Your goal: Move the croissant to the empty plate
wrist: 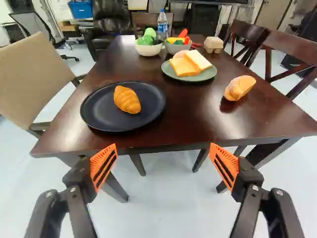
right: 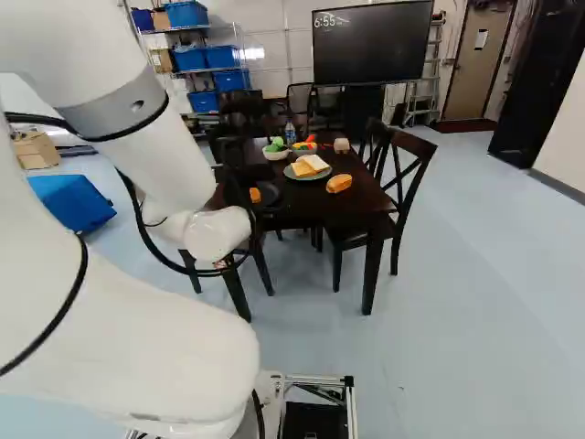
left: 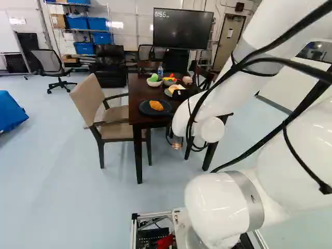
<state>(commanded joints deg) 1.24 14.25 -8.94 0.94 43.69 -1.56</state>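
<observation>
The white, smooth-shelled arm is extended toward the dark wooden table, its black, orange-padded pincer spread wide.

The glossy dark-brown wooden tabletop carries a black plate, green plate, bread roll, white bowl, grey bowl, plastic bottle and small beige item.

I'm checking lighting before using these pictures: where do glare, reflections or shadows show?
Wrist view: the glossy tabletop has a pale glare patch at its far end and a dark reddish reflection or shadow under the bread roll, while the croissant isn't washed out; left base view: bright patches on the back wall.
</observation>
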